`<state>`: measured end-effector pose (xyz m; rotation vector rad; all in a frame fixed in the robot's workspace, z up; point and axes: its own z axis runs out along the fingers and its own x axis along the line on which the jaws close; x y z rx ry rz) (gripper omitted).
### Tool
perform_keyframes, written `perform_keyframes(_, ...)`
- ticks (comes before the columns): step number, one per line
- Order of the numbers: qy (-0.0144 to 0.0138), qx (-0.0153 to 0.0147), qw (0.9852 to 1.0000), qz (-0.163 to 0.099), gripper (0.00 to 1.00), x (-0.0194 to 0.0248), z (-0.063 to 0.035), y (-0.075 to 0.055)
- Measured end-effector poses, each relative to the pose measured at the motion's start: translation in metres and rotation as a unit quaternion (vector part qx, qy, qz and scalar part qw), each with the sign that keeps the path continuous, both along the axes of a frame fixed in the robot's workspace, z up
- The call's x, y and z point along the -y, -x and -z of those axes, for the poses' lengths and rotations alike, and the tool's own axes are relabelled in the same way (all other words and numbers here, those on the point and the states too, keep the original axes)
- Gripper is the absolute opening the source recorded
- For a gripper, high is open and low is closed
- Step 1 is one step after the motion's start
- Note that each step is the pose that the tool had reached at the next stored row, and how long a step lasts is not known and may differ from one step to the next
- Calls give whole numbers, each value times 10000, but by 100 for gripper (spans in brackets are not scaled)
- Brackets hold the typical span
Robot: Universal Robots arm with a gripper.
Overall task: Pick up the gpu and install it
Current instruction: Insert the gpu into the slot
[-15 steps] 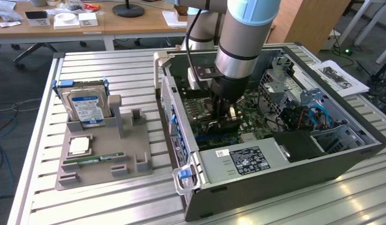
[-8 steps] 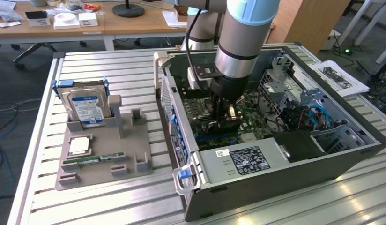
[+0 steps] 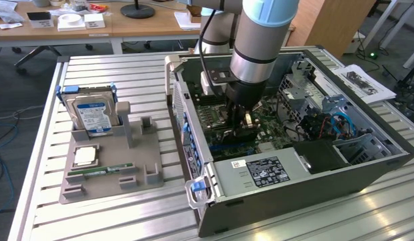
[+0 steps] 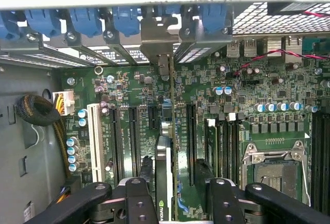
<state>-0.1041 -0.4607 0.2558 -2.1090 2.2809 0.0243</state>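
The gpu stands on edge among the motherboard slots — its grey bracket at the case wall. The fingers are open, one on each side.

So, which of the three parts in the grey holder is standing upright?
The hard drive with the blue and white label; the square chip and the green memory stick lie flat.

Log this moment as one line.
gripper: open, straddling gpu | gpu: on edge among motherboard slots | seated: cannot tell
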Motion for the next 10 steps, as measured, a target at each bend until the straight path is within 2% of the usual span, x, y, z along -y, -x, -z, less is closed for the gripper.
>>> perform_keyframes(5, 0, 0, 10000, 0, 44, 0, 0, 0)
perform_keyframes(6, 0, 0, 10000, 0, 38, 0, 0, 0)
perform_keyframes(7, 0, 0, 10000, 0, 38, 0, 0, 0)
perform_keyframes(9, 2, -1, 10000, 0, 27, 0, -1, 0)
perform_keyframes(10, 1, -1, 10000, 0, 27, 0, -1, 0)
